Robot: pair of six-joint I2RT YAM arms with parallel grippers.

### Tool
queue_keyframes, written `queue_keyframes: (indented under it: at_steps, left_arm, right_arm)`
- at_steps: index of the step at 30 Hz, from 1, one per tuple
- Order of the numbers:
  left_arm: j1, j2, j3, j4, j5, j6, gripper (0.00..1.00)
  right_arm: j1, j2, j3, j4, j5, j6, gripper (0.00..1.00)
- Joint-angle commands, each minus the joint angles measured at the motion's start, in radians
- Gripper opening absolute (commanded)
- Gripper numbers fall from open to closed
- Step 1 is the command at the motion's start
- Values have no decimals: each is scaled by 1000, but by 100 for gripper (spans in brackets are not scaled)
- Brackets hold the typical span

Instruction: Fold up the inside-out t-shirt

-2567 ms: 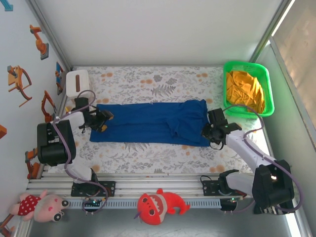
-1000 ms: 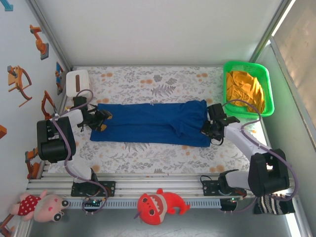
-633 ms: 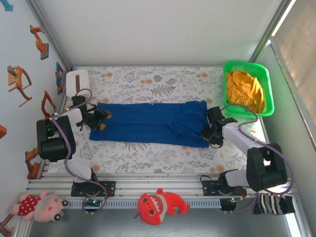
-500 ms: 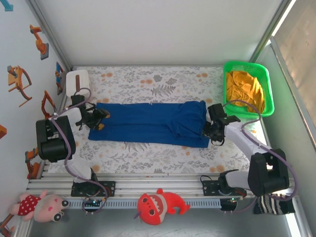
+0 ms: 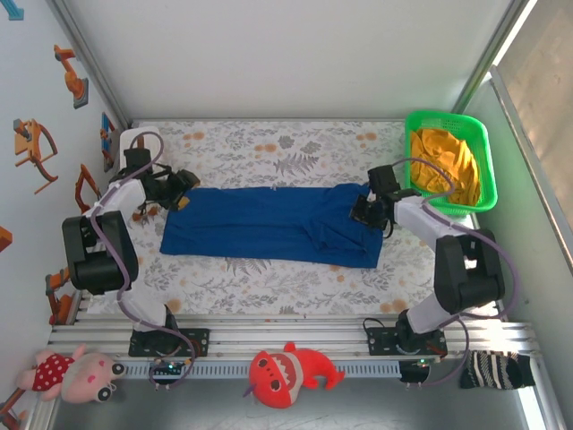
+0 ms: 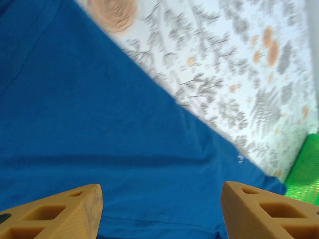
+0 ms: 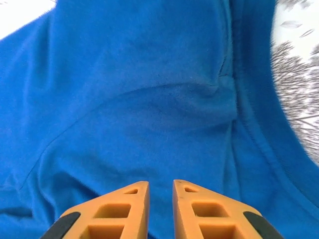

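The inside-out t-shirt (image 5: 269, 224) lies spread flat in a long band across the middle of the flowered worktop (image 5: 269, 143), its blue cloth reaching from one arm to the other. The left end effector (image 5: 176, 186) sits at the shirt's far left corner. Seen from its wrist (image 6: 162, 191), its fingers stand wide apart over the cloth with nothing between them. The right end effector (image 5: 365, 208) is over the shirt's right end, just beside the green basket (image 5: 448, 121). From its wrist (image 7: 160, 191), the fingers are drawn nearly together, with a thin slit between them. Whether they nip the cloth I cannot tell.
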Motion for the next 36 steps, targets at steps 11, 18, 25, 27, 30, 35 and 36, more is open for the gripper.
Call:
queue_keyframes:
  at_steps: [11, 18, 25, 27, 30, 35, 36]
  left_arm:
    - [-11, 25, -197, 4, -100, 7, 63]
    - [-14, -70, -203, -7, -80, 0, 63]
    - [-9, -77, -59, -110, -101, 73, 64]
    - [-8, -63, -38, -117, -94, 79, 64]
    - [-8, -48, -23, -121, -90, 85, 64]
    - [-8, -31, -14, -120, -84, 90, 64]
    - [-8, -29, -14, -118, -84, 91, 64]
  right_arm:
    - [-5, -141, -228, 16, 41, 114, 16]
    - [-8, -290, -155, -94, 112, 70, 28]
    - [-74, -214, -69, -124, 178, -59, 74]
    - [-81, -173, -58, -106, 185, -91, 75]
    - [-100, -124, -47, -70, 192, -128, 77]
    - [-128, -50, -43, 1, 142, -172, 77]
    - [-129, -36, -43, 14, 124, -174, 77]
